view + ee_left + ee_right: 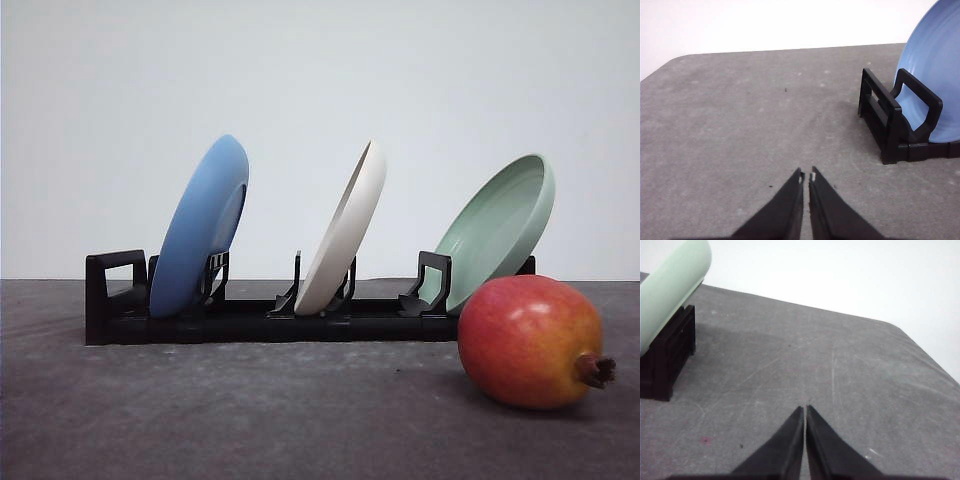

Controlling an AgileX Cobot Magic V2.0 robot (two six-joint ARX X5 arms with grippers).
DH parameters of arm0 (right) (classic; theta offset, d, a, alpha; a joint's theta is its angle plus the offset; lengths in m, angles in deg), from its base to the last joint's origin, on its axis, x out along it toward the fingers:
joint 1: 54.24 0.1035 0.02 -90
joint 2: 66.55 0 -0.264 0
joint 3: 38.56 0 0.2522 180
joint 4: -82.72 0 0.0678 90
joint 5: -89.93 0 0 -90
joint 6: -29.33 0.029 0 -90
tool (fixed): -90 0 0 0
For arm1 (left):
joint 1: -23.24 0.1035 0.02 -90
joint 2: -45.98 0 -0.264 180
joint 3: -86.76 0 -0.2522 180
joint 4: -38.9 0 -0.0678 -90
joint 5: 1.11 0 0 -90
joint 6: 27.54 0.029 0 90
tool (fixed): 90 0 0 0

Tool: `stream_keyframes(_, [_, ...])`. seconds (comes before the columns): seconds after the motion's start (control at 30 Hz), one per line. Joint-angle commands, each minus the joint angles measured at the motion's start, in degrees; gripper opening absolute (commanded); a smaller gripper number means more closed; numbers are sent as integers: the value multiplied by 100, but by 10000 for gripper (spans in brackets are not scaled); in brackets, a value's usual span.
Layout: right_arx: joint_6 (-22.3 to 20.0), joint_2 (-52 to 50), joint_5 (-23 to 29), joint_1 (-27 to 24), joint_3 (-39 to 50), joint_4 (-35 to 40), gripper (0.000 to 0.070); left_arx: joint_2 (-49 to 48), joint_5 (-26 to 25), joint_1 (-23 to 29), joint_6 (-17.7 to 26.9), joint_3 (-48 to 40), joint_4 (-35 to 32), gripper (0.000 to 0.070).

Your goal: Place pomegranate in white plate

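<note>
Right gripper (804, 412) pressed closed above grey table (840, 390); pale green plate (667, 285) on black rack (667, 357).

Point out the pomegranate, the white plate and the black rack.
pomegranate (530, 340): front view, middle of its red skin.
white plate (345, 235): front view, its cream underside, standing in the middle slot.
black rack (250, 322): front view, the long base bar.

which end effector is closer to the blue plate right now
Left. The left end effector hovers over bare table beside the rack end holding the blue plate. The right end effector sits by the green plate, the rack's opposite end.
</note>
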Motion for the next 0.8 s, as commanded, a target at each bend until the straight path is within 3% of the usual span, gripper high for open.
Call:
stream_keyframes(0.0, [-39,-13,11,-2,26,87,1,-9,26,7,-31,-63,-2,0])
stream_keyframes(0.2, [236,-13,-90,-2,24,85,1,-9,7,7,-666,-63,-7,0])
stream_keyframes(0.4, [1438,-13,-520,-2,24,125,2,-7,4,7,-1416,-31,-319,3])
stream_keyframes(0.6, [2717,24,-839,-2,-341,407,1,299,-201,-90,-1716,546,-111,4])
stream_keyframes(0.77, [3088,422,-1012,-2,-1264,49,1,991,-499,-265,-1732,1417,155,4])
